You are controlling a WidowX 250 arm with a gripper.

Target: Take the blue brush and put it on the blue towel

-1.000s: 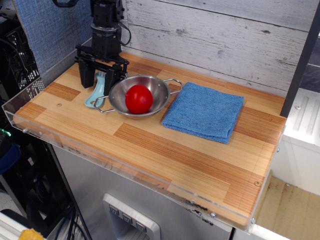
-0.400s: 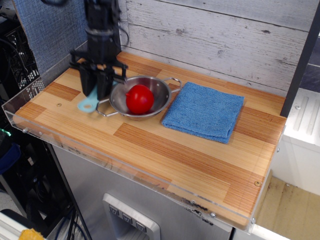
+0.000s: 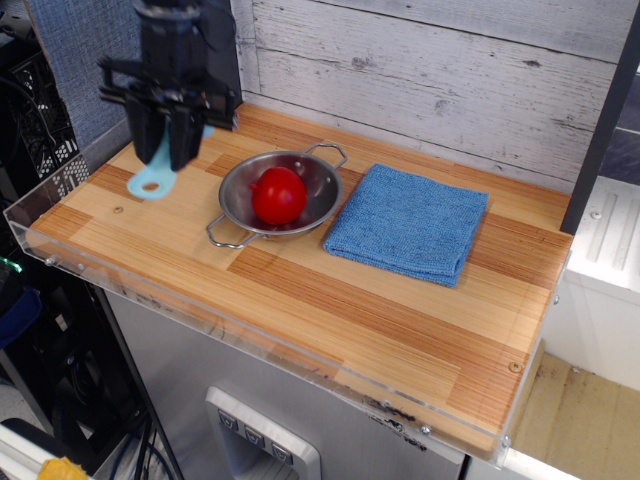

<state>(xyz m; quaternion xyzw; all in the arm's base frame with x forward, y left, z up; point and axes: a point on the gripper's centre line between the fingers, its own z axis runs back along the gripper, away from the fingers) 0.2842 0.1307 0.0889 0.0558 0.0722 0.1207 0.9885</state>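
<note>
The gripper (image 3: 168,135) pinches the blue brush (image 3: 152,180), apparently clear of the counter, handle hanging down-left; the blue towel (image 3: 408,222) lies well to its right, beyond the steel bowl (image 3: 275,192).

Wooden butcher-block table (image 3: 330,300), clear acrylic edging. Black gripper (image 3: 165,150) at back-left, raised above the surface, fingers closed on blue brush (image 3: 152,178); handle end with hole hanging below the fingers. Steel two-handled bowl (image 3: 240,195) left of centre, holding red tomato (image 3: 278,195). Blue towel (image 3: 408,222) flat, just right of bowl.
</note>
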